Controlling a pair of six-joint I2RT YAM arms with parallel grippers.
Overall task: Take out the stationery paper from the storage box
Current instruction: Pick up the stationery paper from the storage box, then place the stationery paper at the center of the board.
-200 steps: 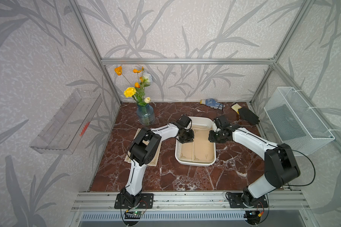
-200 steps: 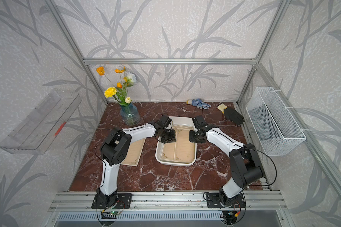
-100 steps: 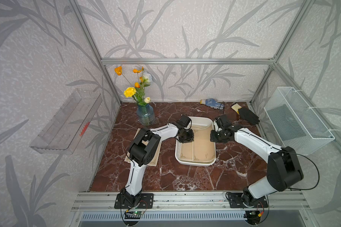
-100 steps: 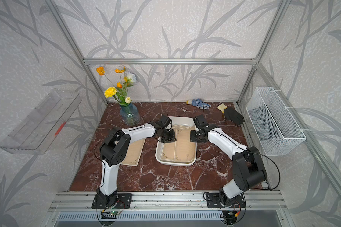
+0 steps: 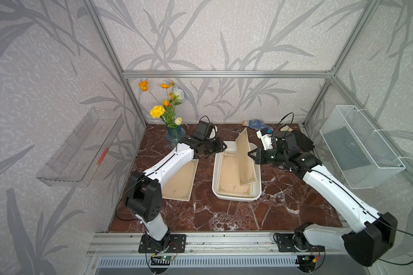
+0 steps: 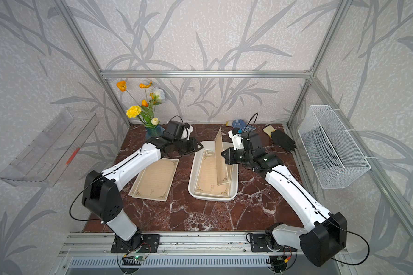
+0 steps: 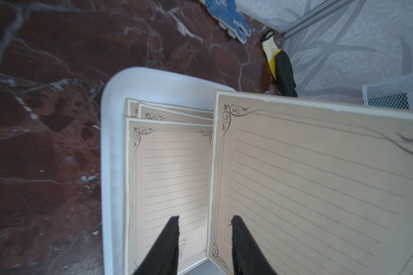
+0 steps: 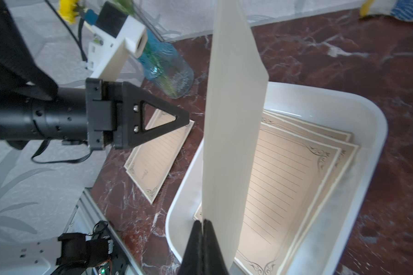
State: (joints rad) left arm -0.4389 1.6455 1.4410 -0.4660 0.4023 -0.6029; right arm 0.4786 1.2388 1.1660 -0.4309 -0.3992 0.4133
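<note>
Jaws: right gripper [image 8: 203, 222] clamps lifted sheet [image 8: 234, 119], left gripper [image 7: 205, 217] apart, empty | two sheets [image 6: 153, 181] out | stack [image 7: 172, 171] below awaits in storage box [image 7: 111, 154]

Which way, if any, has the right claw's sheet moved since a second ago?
Yes: the sheet has swung up from flat, now standing on edge above the storage box rim.

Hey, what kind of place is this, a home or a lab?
Probably a lab test cell dressed as a room: an aluminium frame holds wallpapered panels, the left arm and right arm are bolted to a front rail, over a marble-look tabletop.
</note>
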